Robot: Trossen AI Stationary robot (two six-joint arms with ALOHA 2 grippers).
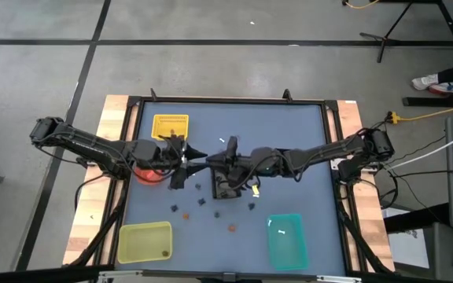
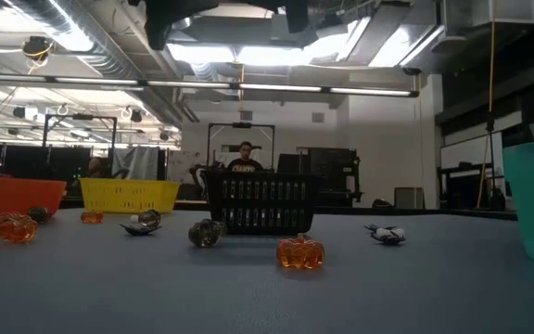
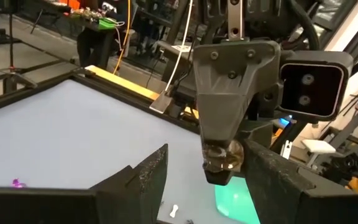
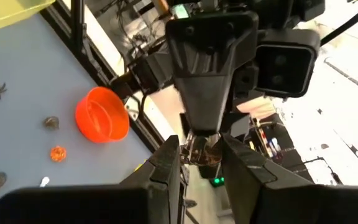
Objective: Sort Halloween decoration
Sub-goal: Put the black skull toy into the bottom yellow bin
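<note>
Dark trinket (image 3: pixel 222 159) in air just beside black basket (image 1: pixel 226 187), pinched in right gripper (image 4: pixel 202 155), fingers narrowly closed on it. Left gripper (image 3: pixel 210 171) fingers part open around trinket, gripping nothing. We judge handover in hand. Next: left closes on trinket, right lets go. Orange pumpkin trinket (image 2: pixel 300 252) waits on table near basket.

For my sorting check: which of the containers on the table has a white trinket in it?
The teal container, at the table's near right; the yellow-green one holds a dark piece instead.

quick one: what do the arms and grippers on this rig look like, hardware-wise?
Two matching dark arms. The left arm and right arm are slim, black and jointed, with black cables trailing off the table sides. Each gripper, the left gripper and right gripper, has a wedge-shaped grey-black housing, two flat dark fingers, and a boxy wrist camera with twin lenses.
</note>
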